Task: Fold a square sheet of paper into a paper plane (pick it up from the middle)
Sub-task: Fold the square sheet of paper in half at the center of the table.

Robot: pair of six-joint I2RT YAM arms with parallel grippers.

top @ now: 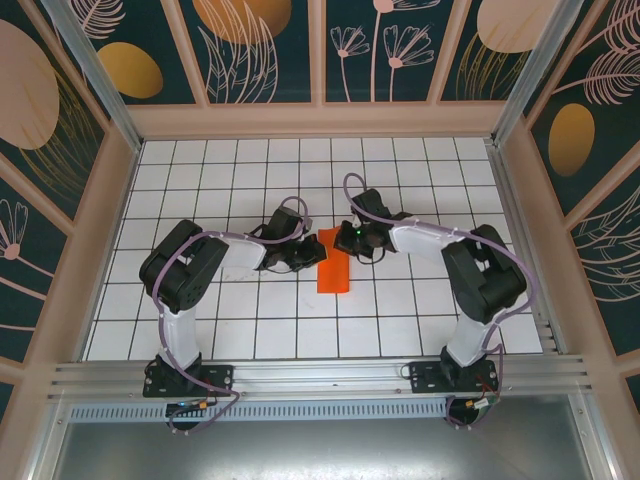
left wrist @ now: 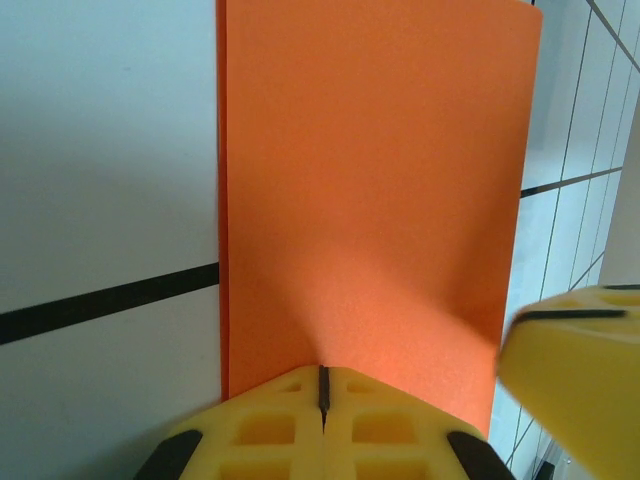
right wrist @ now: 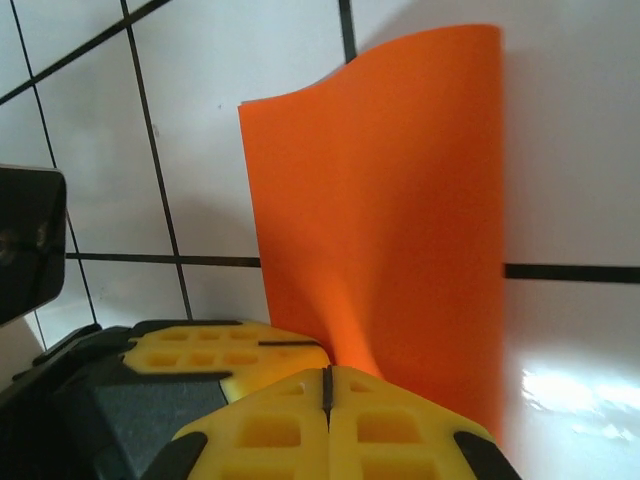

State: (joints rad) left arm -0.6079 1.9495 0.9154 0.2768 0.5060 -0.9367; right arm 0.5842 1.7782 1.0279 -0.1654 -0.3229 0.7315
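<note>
At the ctr of the desk (top: 220, 180), the left hand (left wrist: 322, 392) is clenched on the left edge of the square sheet of paper (top: 335, 272), which looks doubled into an orange-red rectangle lying btwn the arms, its long axis running near-to-far w/ a slight slant. The right hand (right wrist: 327, 385) is likewise pinched shut on the sheet's far half, raising a small ridge. Both hands are about equally close, at the far half, so the next crease prob. turns on that long axis.

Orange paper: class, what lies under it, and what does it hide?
Under the orange paper is the white gridded table, visible around it. Grid lines beneath are covered. Left gripper and right gripper pinch one end.
</note>
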